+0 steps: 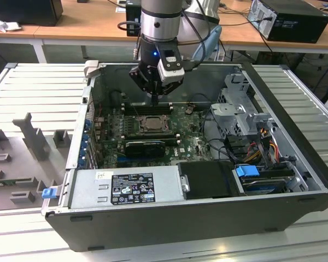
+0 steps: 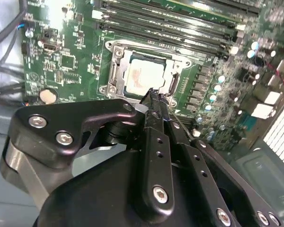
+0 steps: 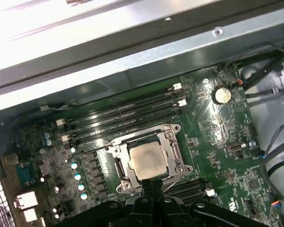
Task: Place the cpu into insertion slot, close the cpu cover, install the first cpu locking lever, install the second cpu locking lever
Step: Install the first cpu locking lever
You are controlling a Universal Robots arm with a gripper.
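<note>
The cpu, a pale silver square, lies flat in the insertion slot on the green board. The cpu cover, a silvery frame, lies down around the chip with the chip's face showing through its window. A thin wire lever runs out from the socket's side toward the capacitors. My gripper hangs just above the socket's edge, shut, its black fingers pressed together with nothing between them.
Long black memory slots run beside the socket, toward the case wall. A black card sits in front of the socket in the exterior view. Drive cage and cables fill the exterior view's right; the power supply is at the front.
</note>
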